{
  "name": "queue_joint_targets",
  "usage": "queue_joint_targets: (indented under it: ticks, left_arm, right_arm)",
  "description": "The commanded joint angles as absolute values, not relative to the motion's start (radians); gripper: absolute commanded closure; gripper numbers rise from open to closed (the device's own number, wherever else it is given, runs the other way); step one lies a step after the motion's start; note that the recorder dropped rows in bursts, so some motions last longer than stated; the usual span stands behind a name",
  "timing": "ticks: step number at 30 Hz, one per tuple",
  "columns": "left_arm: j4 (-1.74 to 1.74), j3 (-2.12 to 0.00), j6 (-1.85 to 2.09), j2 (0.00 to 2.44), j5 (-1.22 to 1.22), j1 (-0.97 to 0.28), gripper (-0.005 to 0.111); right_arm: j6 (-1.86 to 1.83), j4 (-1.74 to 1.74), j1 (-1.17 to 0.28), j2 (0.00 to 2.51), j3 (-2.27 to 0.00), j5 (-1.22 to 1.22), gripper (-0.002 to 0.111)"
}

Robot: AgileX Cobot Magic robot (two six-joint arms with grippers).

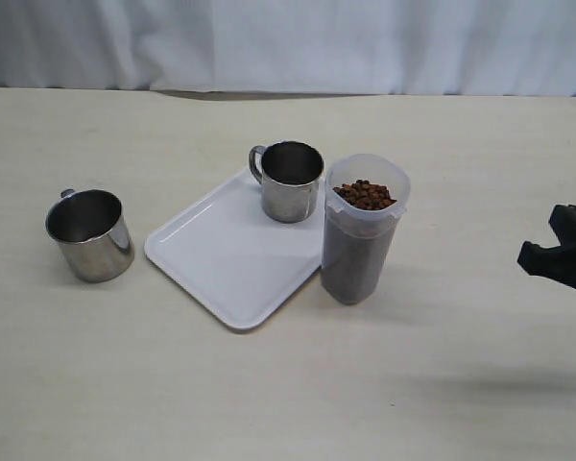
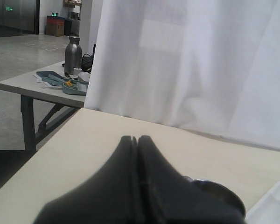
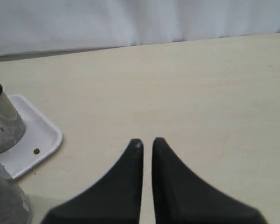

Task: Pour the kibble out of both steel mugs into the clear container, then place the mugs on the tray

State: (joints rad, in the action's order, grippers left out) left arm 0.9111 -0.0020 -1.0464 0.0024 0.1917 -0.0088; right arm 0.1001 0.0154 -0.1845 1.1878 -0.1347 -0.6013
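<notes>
Steel mug one [image 1: 89, 235] stands upright on the beige table [image 1: 442, 384], left of the white tray [image 1: 221, 259] and apart from it, handle to the far side, looks empty. Second steel mug [image 1: 291, 181] sits upright on the tray's far corner, handle pointing left, also looks empty. Clear container [image 1: 361, 252] stands upright against the tray's right edge, full of brown kibble [image 1: 365, 195] nearly to the rim. One stray pellet [image 3: 36, 151] lies on the tray near that mug. Left gripper [image 2: 137, 138] is closed, fingers pressed together, holding nothing, above the table with the first mug's rim showing just past it. Right gripper [image 3: 147, 141] is closed to a thin slit, nothing between, hanging over bare table well right of the container. White curtain [image 1: 288, 43] behind.
</notes>
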Motion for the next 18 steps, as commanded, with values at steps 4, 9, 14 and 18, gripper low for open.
queue_joint_targets:
  ticks: [4, 9, 14, 18]
  left_arm:
    - [0.912, 0.000, -1.049, 0.000, 0.190, -0.006, 0.107]
    - [0.912, 0.000, -1.049, 0.000, 0.190, -0.006, 0.107]
    - [0.912, 0.000, -1.049, 0.000, 0.190, -0.006, 0.107]
    - [0.912, 0.000, -1.049, 0.000, 0.190, -0.006, 0.107]
  right_arm:
    - [0.111, 0.010, -0.189, 0.976, -0.132, -0.492, 0.103]
    - [0.107, 0.010, -0.189, 0.707, -0.118, -0.383, 0.103]
    - [0.096, 0.008, -0.186, 0.516, -0.037, -0.384, 0.103]
    - [0.089, -0.027, -0.186, 0.385, 0.000, -0.387, 0.103]
